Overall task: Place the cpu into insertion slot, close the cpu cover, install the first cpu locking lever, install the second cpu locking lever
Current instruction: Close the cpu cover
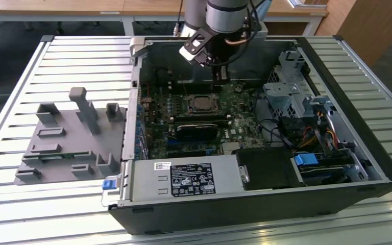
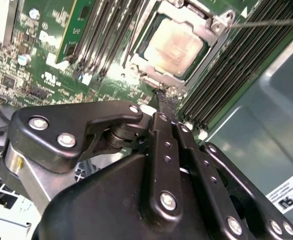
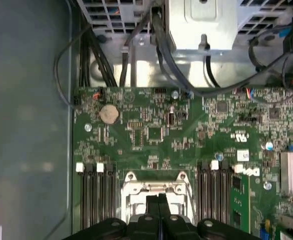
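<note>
The cpu (image 2: 177, 44) lies flat in the insertion slot (image 1: 190, 101) on the green board, its silver top showing. The cpu cover (image 2: 212, 36) is down around it as a silver frame. A thin locking lever (image 2: 269, 21) sticks out past one corner of the socket. My gripper (image 2: 165, 95) is shut with nothing between its black fingers, its tips just off the edge of the socket frame (image 3: 154, 188). In the exterior view the gripper (image 1: 220, 81) hangs just behind the cpu (image 1: 201, 104), pointing down into the open computer case.
Long black memory slots (image 3: 94, 195) flank the socket on both sides. A silver-grey labelled power-supply box (image 1: 182, 179) fills the case's near side. A drive cage and cables (image 1: 298, 102) stand on the exterior view's right. A grey fixture (image 1: 67, 138) sits outside the case on the left.
</note>
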`<state>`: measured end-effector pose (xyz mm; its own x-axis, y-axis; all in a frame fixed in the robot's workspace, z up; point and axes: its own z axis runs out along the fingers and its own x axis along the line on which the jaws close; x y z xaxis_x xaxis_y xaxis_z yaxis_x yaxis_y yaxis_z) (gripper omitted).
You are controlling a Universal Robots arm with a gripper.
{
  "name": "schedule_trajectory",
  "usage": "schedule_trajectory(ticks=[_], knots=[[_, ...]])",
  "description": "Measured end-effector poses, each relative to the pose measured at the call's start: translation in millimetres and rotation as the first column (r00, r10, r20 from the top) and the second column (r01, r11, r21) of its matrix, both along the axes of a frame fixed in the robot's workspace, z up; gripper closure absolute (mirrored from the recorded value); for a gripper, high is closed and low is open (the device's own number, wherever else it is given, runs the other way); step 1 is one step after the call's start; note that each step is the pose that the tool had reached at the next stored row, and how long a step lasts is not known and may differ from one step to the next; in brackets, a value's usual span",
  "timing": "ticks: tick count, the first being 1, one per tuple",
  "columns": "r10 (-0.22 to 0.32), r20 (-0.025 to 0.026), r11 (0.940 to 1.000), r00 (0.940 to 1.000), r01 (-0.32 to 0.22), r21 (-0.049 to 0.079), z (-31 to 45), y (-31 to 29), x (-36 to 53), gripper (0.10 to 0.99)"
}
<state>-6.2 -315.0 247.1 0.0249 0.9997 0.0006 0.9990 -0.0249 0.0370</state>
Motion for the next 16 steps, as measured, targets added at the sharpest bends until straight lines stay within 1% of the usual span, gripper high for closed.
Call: schedule_trajectory(ticks=[6, 10, 16], knots=[[0.0, 0.0001, 1.0, 1.0, 0.0, 0.0, -0.1, 0.0, -11.0, 0.98], [0.0, 0.0002, 1.0, 1.0, 0.0, 0.0, -0.1, 0.0, -14.1, 0.98], [0.0, 0.0009, 1.0, 1.0, 0.0, 0.0, -0.1, 0.0, -21.1, 0.98]])
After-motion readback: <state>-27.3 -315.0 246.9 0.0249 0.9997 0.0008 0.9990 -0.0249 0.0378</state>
